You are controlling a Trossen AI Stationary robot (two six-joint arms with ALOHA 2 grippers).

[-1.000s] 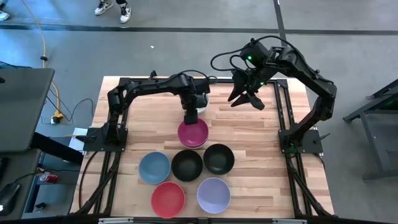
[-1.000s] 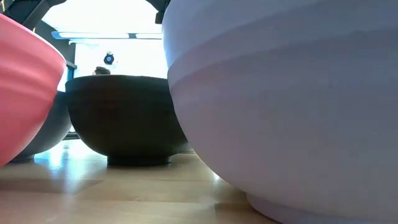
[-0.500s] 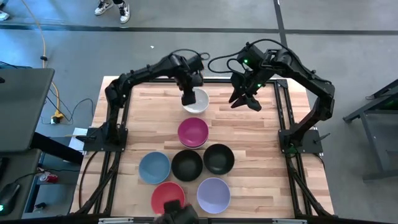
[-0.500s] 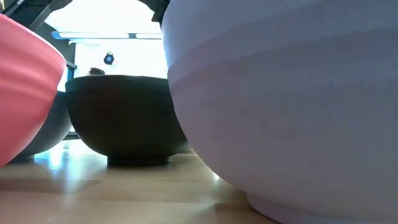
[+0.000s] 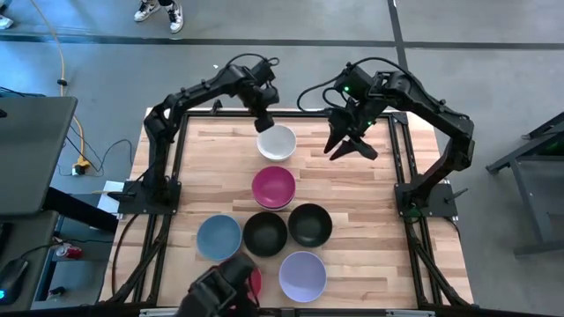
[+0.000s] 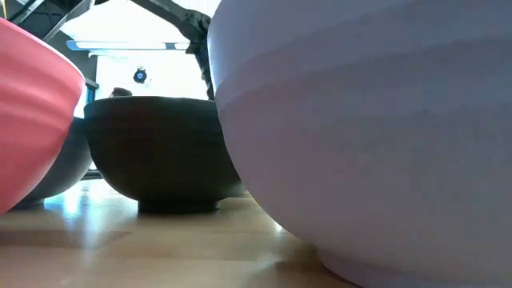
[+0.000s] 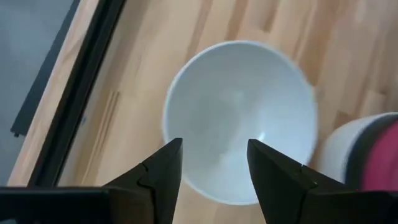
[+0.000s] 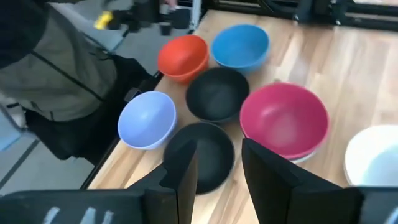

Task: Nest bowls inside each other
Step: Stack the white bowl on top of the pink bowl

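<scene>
We see left gripper [image 5: 263, 121] open, empty, above the far white bowl [image 5: 276, 143] | right gripper [image 5: 351, 145] open, empty, hovering right | magenta bowl [image 5: 273, 187] nearer.

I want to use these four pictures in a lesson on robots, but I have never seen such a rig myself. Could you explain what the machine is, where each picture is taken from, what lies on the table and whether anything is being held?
The machine is two dark jointed arms fixed at a wooden table, each ending in a two-finger gripper.

One picture looks straight down on everything. One sits at table height, so the lavender bowl fills it. The other two come from cameras on the arms' wrists, looking past their own fingers.

On the table lie small round bowls: a white bowl, a magenta bowl that sits nested on another white one, a blue bowl, two black bowls, a red bowl and the lavender bowl.

The left gripper hangs open above the white bowl. The right gripper hangs open in the air. Neither holds anything. A person in dark clothing stands at the table's near edge.
</scene>
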